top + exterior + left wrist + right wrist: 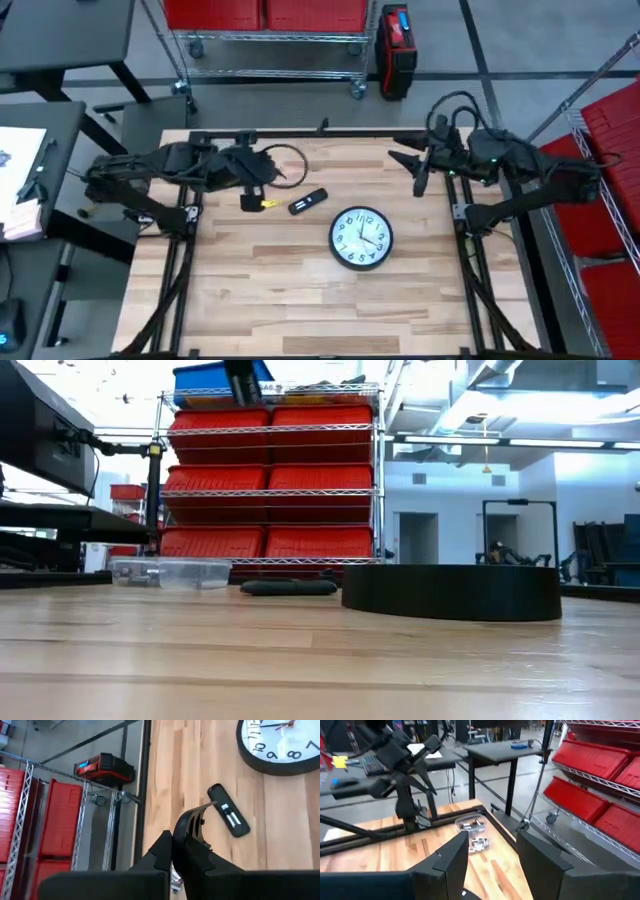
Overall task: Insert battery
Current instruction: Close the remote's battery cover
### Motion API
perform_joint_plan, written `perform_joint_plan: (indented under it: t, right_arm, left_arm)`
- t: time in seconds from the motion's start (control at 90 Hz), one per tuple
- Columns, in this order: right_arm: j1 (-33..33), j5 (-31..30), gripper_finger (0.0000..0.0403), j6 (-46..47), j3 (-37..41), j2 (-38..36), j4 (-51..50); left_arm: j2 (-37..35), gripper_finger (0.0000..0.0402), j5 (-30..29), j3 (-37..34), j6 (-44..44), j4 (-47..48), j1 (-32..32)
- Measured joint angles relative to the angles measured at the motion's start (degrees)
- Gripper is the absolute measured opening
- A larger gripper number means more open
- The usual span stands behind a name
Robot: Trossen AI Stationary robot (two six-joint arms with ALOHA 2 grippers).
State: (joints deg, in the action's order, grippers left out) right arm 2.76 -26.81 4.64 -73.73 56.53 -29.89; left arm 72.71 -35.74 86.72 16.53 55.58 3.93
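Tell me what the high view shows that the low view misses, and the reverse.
Only the high view shows both arms: the left claw hangs near the small black remote, the right claw waits open at the table's far right corner, and the round wall clock's white face is readable. Only the low view shows a clear plastic tray. Both share the wooden table, remote and clock.

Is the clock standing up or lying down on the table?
Lying down. The clock lies flat on the table, face up with its hands and numbers showing; the low view shows only its low dark rim.
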Motion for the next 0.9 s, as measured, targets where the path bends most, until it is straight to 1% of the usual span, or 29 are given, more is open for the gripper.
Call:
perform_joint_plan:
  t: [0.133, 0.233, 0.311, 0.456, 0.533, 0.611, 0.678, 0.733, 0.8, 0.844, 0.9]
  right_arm:
    - [-0.6, 0.0, 0.0160, 0.0, 0.0, 2.7, 0.3]
    - [-0.7, 0.0, 0.0160, -0.1, 0.0, 5.3, 0.3]
    - [-0.7, 0.0, 0.0160, -0.1, 0.0, 7.0, 0.5]
    - [-0.7, 0.0, 0.0160, -0.1, 0.0, 10.0, 0.5]
    - [-0.6, 0.0, 0.0160, -0.1, 0.0, 11.2, 0.7]
    - [-0.6, 0.0, 0.0160, -0.1, 0.0, 12.3, 1.4]
    - [-0.6, 0.0, 0.0160, -0.1, 0.0, 13.2, 2.3]
    - [-0.6, 0.0, 0.0160, -0.1, 0.0, 13.9, 2.1]
    - [-0.5, 0.0, 0.0159, -0.1, 0.0, 14.5, 2.0]
    - [-0.5, 0.0, 0.0159, -0.2, 0.0, 14.9, 2.0]
    - [-0.4, 0.0, 0.0159, -0.4, 0.0, 15.0, 2.0]
  left_arm:
    - [-5.6, 0.0000, 0.0, -10.3, -0.1, -10.3, 0.7]
    - [-8.1, 0.0000, 0.0, -14.8, 0.0, -15.7, 1.0]
    - [-9.0, 0.0000, 0.2, -16.8, 0.6, -16.0, 1.0]
    - [-9.4, 0.0003, 4.1, -20.7, -0.4, -15.9, 0.0]
    - [-9.3, 0.0008, 4.5, -22.2, -0.7, -15.6, -0.8]
    - [-8.9, 0.0008, 4.7, -23.0, 2.8, -14.7, -1.2]
    - [-8.9, 0.0004, 6.2, -24.2, 7.0, -14.7, -1.3]
    - [-9.0, 0.0002, 7.3, -26.0, 10.6, -16.9, -1.3]
    - [-9.0, 0.0002, 7.3, -29.0, 14.7, -18.8, -1.3]
    - [-9.0, 0.0002, 6.6, -31.4, 16.8, -20.5, -1.3]
    - [-9.0, 0.0001, 5.4, -34.6, 19.0, -25.3, -1.3]
